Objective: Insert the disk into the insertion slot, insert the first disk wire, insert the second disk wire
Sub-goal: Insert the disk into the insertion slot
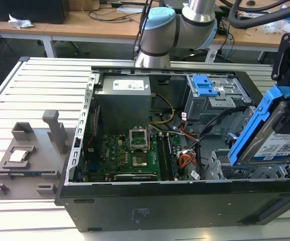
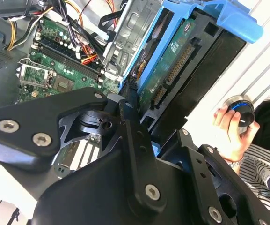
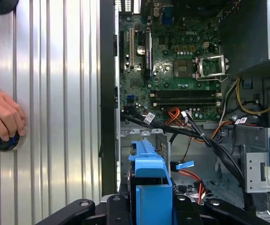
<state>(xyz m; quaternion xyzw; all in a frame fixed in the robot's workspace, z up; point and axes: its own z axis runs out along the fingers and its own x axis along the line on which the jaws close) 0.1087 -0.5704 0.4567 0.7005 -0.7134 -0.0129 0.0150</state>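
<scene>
— Item one, the disk [image 1: 274, 143]?
— A silver drive in a blue carrier, held on edge and tilted. It sits above the open computer case [image 1: 134, 213], at the exterior view's right end. Its green circuit board [image 2: 170, 70] faces the second wrist camera.
— The claw [image 2: 165, 140]?
— Closed on the disk. Black fingers [image 2: 132, 126] press the carrier's sides, and the disk sticks out beyond them.
— The insertion slot [image 1: 216, 168]?
— A perforated grey bay just below the disk, not touching it.
— Around that?
— A taller cage [image 1: 210, 100] with a blue clip [image 1: 204, 85] stands behind. The motherboard [image 1: 132, 155] lies toward the exterior view's left, with loose wires [image 1: 185, 159] between.
— Outside the case?
— A person's hand [image 3: 1, 115] grips a round knob [image 3: 1, 140] at the ribbed table [image 3: 55, 117].
</scene>
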